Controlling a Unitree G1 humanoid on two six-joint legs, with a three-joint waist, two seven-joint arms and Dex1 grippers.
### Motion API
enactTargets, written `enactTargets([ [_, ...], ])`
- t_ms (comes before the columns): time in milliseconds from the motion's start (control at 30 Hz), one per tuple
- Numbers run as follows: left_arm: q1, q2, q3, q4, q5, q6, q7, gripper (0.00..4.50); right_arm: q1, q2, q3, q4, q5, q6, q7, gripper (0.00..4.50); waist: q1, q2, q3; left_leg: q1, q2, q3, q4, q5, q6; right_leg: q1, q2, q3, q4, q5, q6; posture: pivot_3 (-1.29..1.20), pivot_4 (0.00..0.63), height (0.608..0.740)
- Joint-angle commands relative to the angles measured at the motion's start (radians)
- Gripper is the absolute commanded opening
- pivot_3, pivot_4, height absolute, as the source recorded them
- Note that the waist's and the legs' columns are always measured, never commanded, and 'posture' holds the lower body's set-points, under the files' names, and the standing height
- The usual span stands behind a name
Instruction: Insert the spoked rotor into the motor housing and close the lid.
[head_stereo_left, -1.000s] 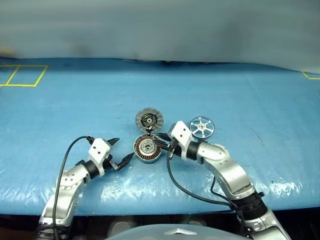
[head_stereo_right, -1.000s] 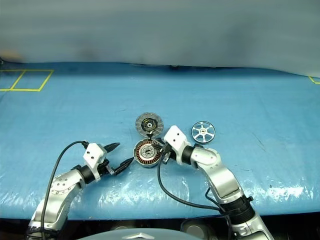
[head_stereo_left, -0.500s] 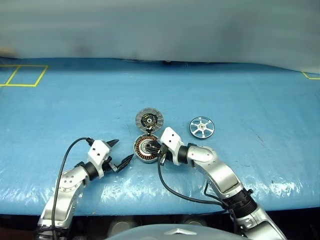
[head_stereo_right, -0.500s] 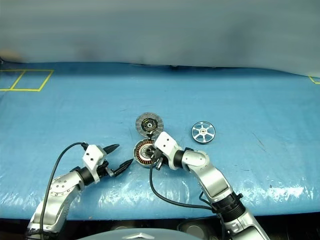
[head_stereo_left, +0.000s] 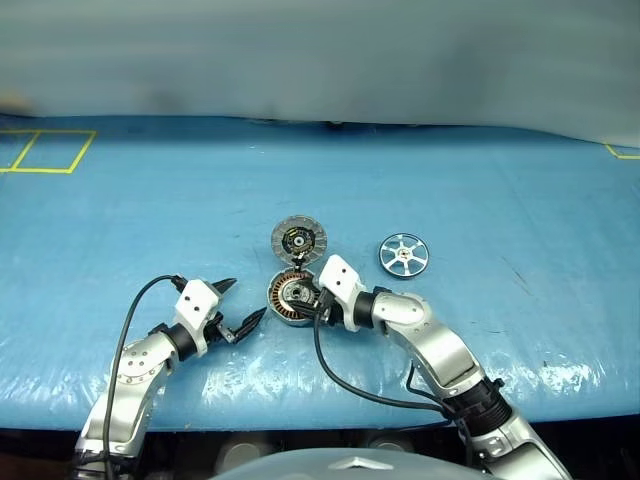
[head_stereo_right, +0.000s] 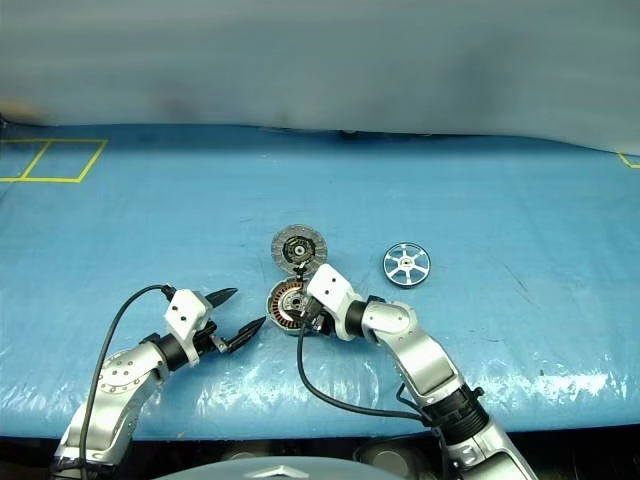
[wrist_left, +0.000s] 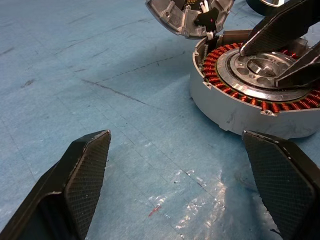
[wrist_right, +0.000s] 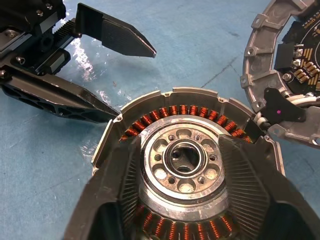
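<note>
The motor housing (head_stereo_left: 291, 299), a shallow round grey cup, sits open on the blue-covered desk (head_stereo_left: 500, 180), near its front edge. Inside it a ring of copper-coloured windings (wrist_right: 175, 111) circles a silver hub (wrist_right: 184, 159); nothing else lies in the cup.

The lid (head_stereo_left: 299, 239) lies flat on the desk just behind the housing, joined to its rim, ribbed inner face and dark centre turned up.

The spoked rotor (head_stereo_left: 403, 254), a small shiny silver wheel, lies flat on the desk to the right of the housing and slightly behind it, apart from the housing and the lid.

The right hand (head_stereo_left: 307, 304) reaches in from the housing's right side and hovers over the open cup. Its two black fingers (wrist_right: 250, 190) are spread, one to either side of the hub, pinching nothing.

The left hand (head_stereo_left: 241, 307) rests low just left of the housing, pointing toward it. Its fingers (wrist_left: 82, 172) are spread wide and hold nothing; one fingertip is close to the housing's outer wall.
</note>
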Motion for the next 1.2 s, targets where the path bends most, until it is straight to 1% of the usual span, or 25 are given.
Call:
enactTargets([
  [33, 0.002, 0.006, 0.01, -0.022, 0.002, -0.024, 0.005, 4.5, -0.006, 0.013, -0.021, -0.039, 0.026, -0.018, 0.002, 2.64, 0.0, 0.0, 0.0, 0.0, 0.0, 0.0, 0.0, 0.0, 0.0, 0.0, 0.0, 0.0, 0.0, 0.0, 0.0, 0.0, 0.15, 0.74],
  [200, 0.001, 0.004, 0.007, -0.016, 0.007, -0.027, 0.008, 4.5, -0.007, 0.029, -0.042, -0.053, 0.055, -0.001, 0.001, 2.64, 0.0, 0.0, 0.0, 0.0, 0.0, 0.0, 0.0, 0.0, 0.0, 0.0, 0.0, 0.0, 0.0, 0.0, 0.0, 0.0, 0.15, 0.74],
  [233, 0.0, 0.004, 0.006, -0.014, 0.008, -0.027, 0.009, 4.5, -0.006, 0.035, -0.05, -0.052, 0.064, 0.003, -0.003, 2.47, 0.0, 0.0, 0.0, 0.0, 0.0, 0.0, 0.0, 0.0, 0.0, 0.0, 0.0, 0.0, 0.0, 0.0, 0.0, 0.0, 0.15, 0.74],
  [300, -0.001, 0.004, 0.006, -0.013, 0.009, -0.027, 0.01, 4.5, -0.007, 0.037, -0.055, -0.045, 0.067, 0.005, -0.007, 2.09, 0.0, 0.0, 0.0, 0.0, 0.0, 0.0, 0.0, 0.0, 0.0, 0.0, 0.0, 0.0, 0.0, 0.0, 0.0, 0.0, 0.15, 0.74],
  [467, -0.002, 0.005, 0.006, -0.009, 0.011, -0.029, 0.012, 4.5, -0.009, 0.039, -0.049, 0.004, 0.047, 0.001, -0.021, 0.51, 0.0, 0.0, 0.0, 0.0, 0.0, 0.0, 0.0, 0.0, 0.0, 0.0, 0.0, 0.0, 0.0, 0.0, 0.0, 0.0, 0.15, 0.74],
  [500, -0.003, 0.005, 0.006, -0.008, 0.012, -0.029, 0.012, 4.5, -0.009, 0.041, -0.046, 0.013, 0.044, -0.002, -0.023, 0.12, 0.0, 0.0, 0.0, 0.0, 0.0, 0.0, 0.0, 0.0, 0.0, 0.0, 0.0, 0.0, 0.0, 0.0, 0.0, 0.0, 0.15, 0.74],
  [533, -0.003, 0.006, 0.007, -0.008, 0.012, -0.029, 0.013, 4.5, -0.01, 0.043, -0.044, 0.02, 0.041, -0.005, -0.025, 0.02, 0.0, 0.0, 0.0, 0.0, 0.0, 0.0, 0.0, 0.0, 0.0, 0.0, 0.0, 0.0, 0.0, 0.0, 0.0, 0.0, 0.15, 0.74],
  [733, -0.004, 0.009, 0.007, -0.006, 0.015, -0.027, 0.018, 4.5, -0.03, 0.051, -0.021, 0.05, 0.02, -0.004, -0.029, 0.02, -0.002, 0.0, 0.0, 0.0, 0.0, 0.0, 0.0, 0.0, 0.0, 0.0, 0.0, 0.0, 0.0, 0.0, 0.0, 0.0, 0.15, 0.74],
  [833, -0.005, 0.009, 0.008, -0.003, 0.017, -0.029, 0.022, 4.5, -0.049, 0.013, 0.048, 0.071, -0.068, -0.013, -0.031, 0.02, -0.005, 0.0, 0.0, 0.0, 0.0, 0.0, 0.0, 0.0, 0.0, 0.0, 0.0, 0.0, 0.001, 0.0, 0.0, 0.0, 0.15, 0.74],
  [933, -0.004, 0.008, 0.012, -0.001, 0.02, -0.031, 0.024, 4.5, -0.056, -0.013, 0.086, 0.06, -0.105, -0.013, -0.021, 0.02, -0.007, 0.0, 0.0, 0.001, 0.0, 0.0, 0.0, 0.0, 0.0, 0.0, 0.0, 0.0, 0.001, 0.0, 0.0, 0.0, 0.15, 0.74],
  [1200, -0.004, 0.005, 0.014, 0.004, 0.022, -0.037, 0.028, 4.5, -0.063, -0.039, 0.118, 0.071, -0.169, 0.004, -0.037, 0.02, -0.007, 0.0, -0.001, 0.004, 0.0, 0.0, 0.0, 0.0, -0.001, 0.003, 0.0, 0.0, 0.001, 0.0, 0.0, 0.0, 0.15, 0.74],
])
